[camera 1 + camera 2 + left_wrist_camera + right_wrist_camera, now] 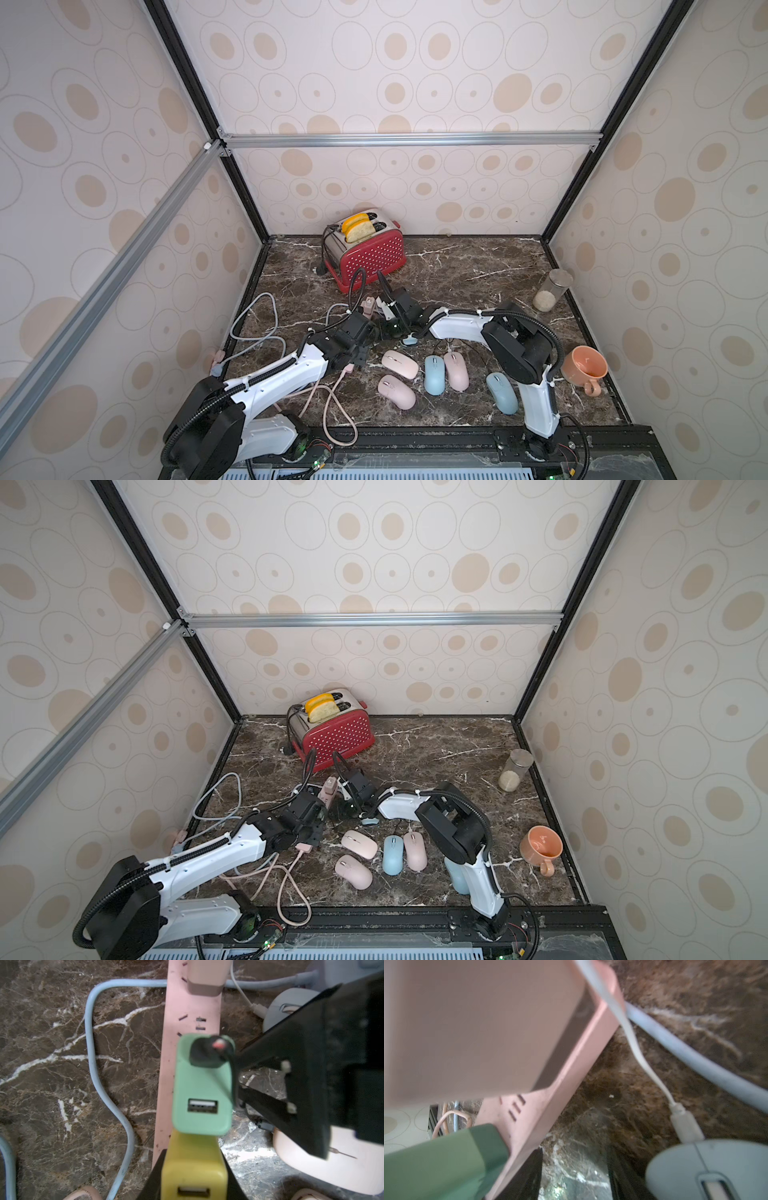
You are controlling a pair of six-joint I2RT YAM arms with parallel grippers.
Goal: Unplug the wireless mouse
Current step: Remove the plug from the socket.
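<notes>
Mouse: the pale blue wireless mouse point(708, 1169) sits mid-bench, just right of the pink power strip point(193, 1012), under my right wrist.
Progress: basically nothing done, the white plug point(685, 1124) still looks seated in its nose.
Left gripper point(193, 1178): clamped on the yellow charger point(193, 1151).
Right gripper point(574, 1178): jaws apart, nothing held.
Left to do: grab the plug and pull it out.

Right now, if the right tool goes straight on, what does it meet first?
The right tool likely meets bare tabletop between the pink power strip and the pale blue mouse; depth unclear.
</notes>
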